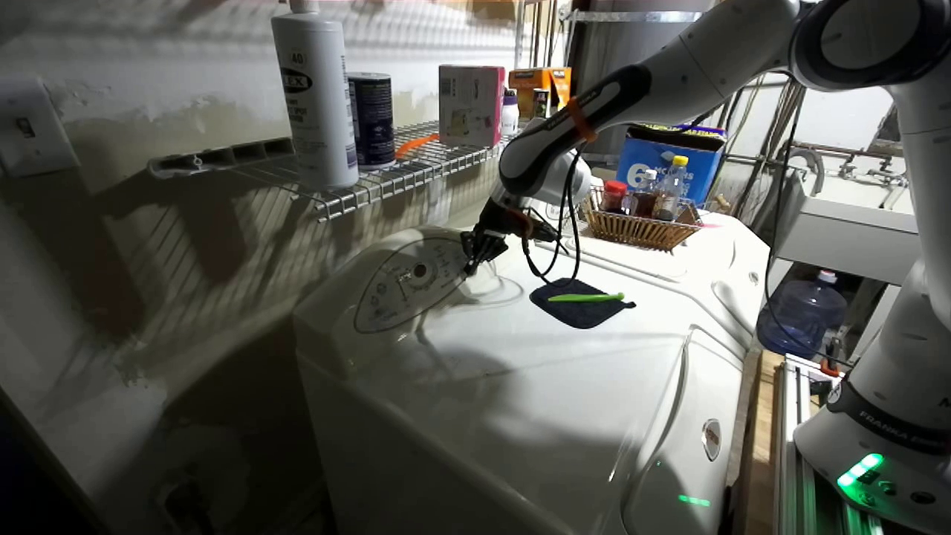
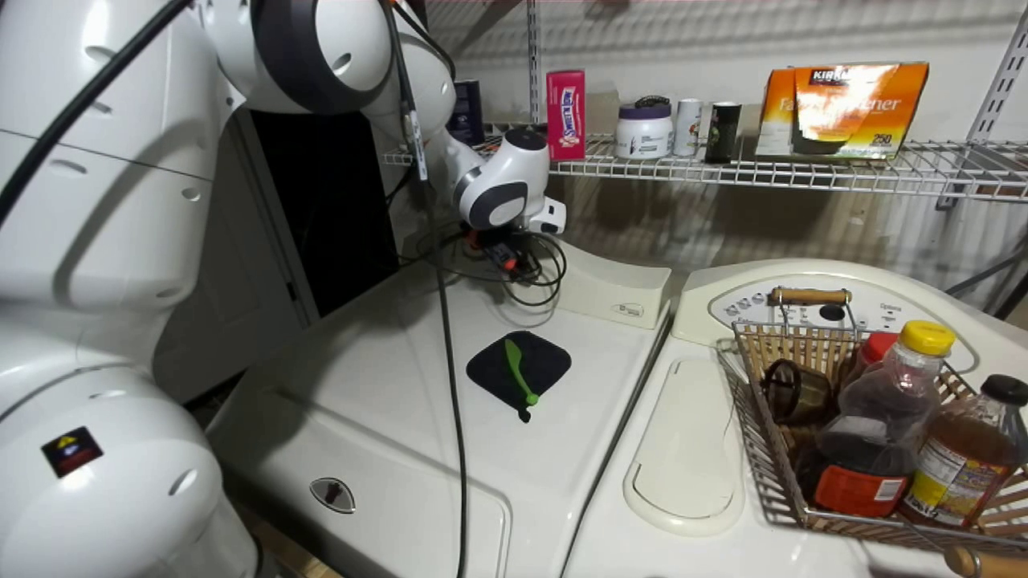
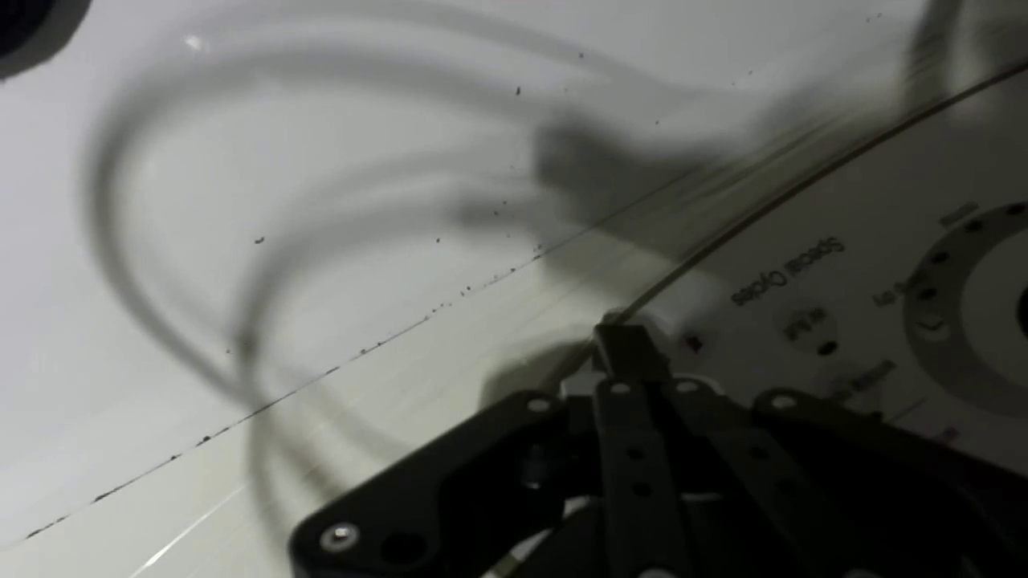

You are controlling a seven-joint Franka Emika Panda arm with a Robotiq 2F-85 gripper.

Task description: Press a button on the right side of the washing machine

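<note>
Control panel [image 3: 875,265] beside tool [image 3: 633,347], legible only in wrist view.

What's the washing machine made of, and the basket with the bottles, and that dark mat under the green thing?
Washing machine: probably painted metal, since it's glossy white with bright highlights.
Basket: looks like tan wooden slats, with thin, shiny, likely metal wire.
Dark mat: maybe cloth, since it's dull with a corner tab.
</note>
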